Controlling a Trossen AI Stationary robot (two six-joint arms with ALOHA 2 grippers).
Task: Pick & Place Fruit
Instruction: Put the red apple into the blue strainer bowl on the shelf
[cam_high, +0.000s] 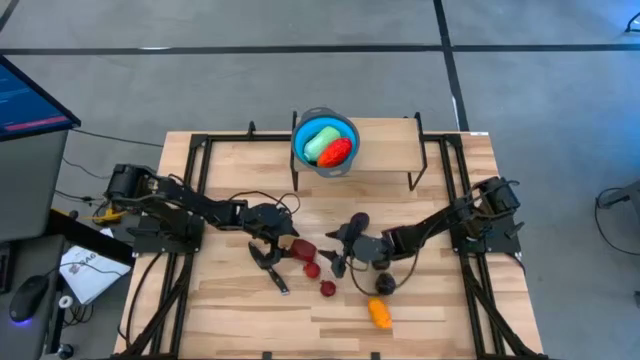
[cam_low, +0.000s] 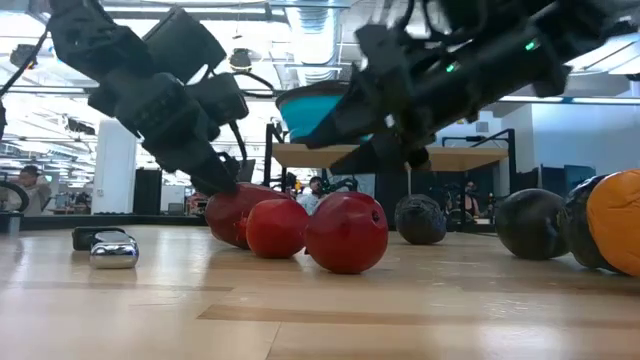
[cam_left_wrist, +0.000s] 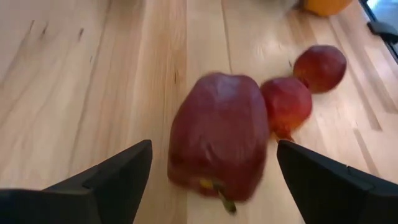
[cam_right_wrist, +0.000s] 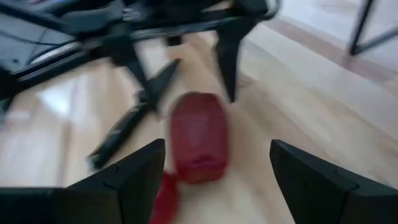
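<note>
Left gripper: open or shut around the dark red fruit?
Open. The left gripper has a finger on each side of the dark red fruit, with wood showing between each and the fruit.

You've got 1 dark red piece (cam_high: 301, 247) btwn left gripper's (cam_high: 274, 245) fingers, 2 tiny red (cam_high: 312, 269) just beyond, 1 orange (cam_high: 380, 313), 2 in 1 bowl (cam_high: 300, 131), 1 knife (cam_high: 270, 270).

Grey floor (cam_high: 250, 80) crossed by dark lines surrounds the wooden table (cam_high: 220, 310); a monitor (cam_high: 30, 105) glows at one side.
</note>
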